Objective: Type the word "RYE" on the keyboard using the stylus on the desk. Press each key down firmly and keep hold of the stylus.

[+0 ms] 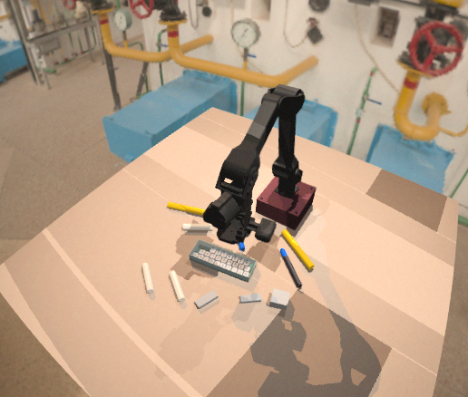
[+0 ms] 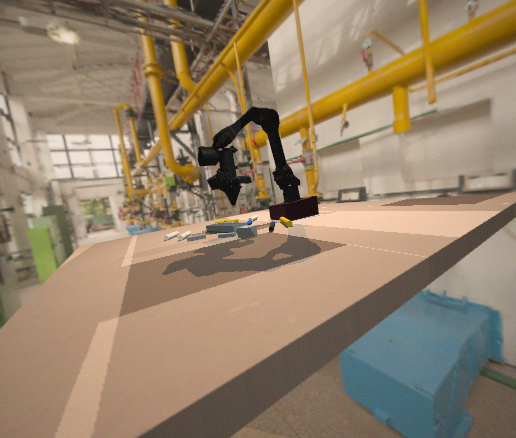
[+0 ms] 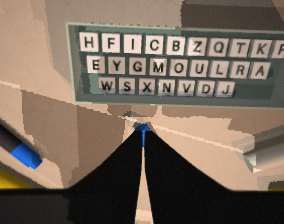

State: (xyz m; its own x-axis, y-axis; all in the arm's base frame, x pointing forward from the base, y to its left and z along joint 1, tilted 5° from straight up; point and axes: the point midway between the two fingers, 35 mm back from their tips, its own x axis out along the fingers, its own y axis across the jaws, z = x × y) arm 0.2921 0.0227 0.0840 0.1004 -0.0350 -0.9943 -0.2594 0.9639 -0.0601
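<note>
The teal keyboard [image 1: 219, 271] [image 2: 220, 228] [image 3: 258, 95] lies on the desk. In the wrist view the key E [image 3: 95, 64] and the key Y [image 3: 116, 65] are in the middle row at left, the key R [image 3: 240, 69] near its right end. My gripper [image 2: 234, 203] [image 3: 143, 138] is shut, its tips above the desk on the robot's side of the keyboard, with no held stylus visible. A blue object [image 1: 241, 246] [image 2: 251, 221] [image 3: 142, 128] shows below the fingers, mostly hidden. A black stylus-like pen with a blue end [image 1: 291, 269] [image 2: 272, 226] [image 3: 26, 156] lies beside the keyboard.
A yellow stick [image 1: 297, 249] lies beyond the black pen and another yellow stick [image 1: 186, 208] near the arm. White sticks [image 1: 148, 277] [image 1: 177, 286] [image 1: 197, 227] and grey blocks [image 1: 206, 300] [image 1: 250, 298] [image 1: 279, 297] lie around the keyboard. The dark red base [image 1: 277, 210] [image 2: 293, 209] stands behind.
</note>
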